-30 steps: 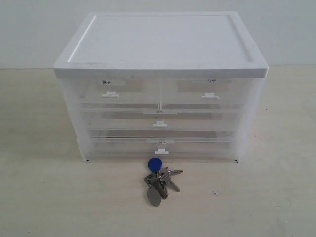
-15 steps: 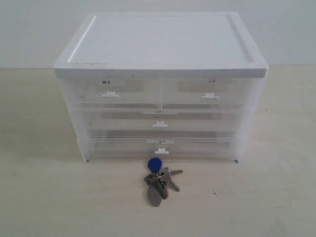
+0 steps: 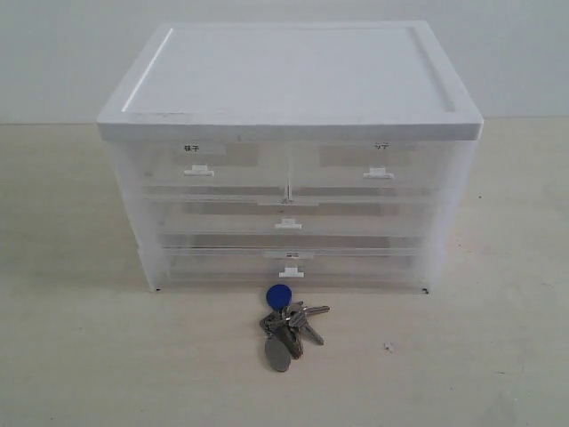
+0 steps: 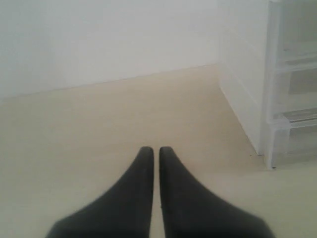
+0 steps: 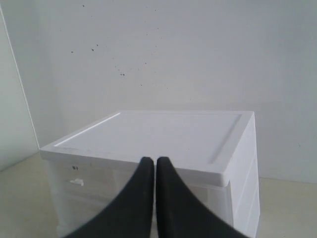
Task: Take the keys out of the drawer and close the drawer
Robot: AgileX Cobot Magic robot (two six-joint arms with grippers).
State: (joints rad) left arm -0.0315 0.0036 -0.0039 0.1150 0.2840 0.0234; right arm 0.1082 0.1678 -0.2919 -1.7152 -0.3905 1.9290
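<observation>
The keys, a silver-grey bunch with a round blue tag, lie on the table just in front of the cabinet's bottom edge. The drawer, the top-left half-width one with two black characters on its label, sits flush with the cabinet front; it also shows in the right wrist view. Neither gripper appears in the exterior view. My left gripper is shut over bare table beside the cabinet's side wall, holding nothing. My right gripper is shut and empty, level with the cabinet's white lid.
The translucent cabinet has a twin half-width drawer at top right and two full-width drawers below, all pushed in. A pale wall stands behind it. The beige table spreads around it.
</observation>
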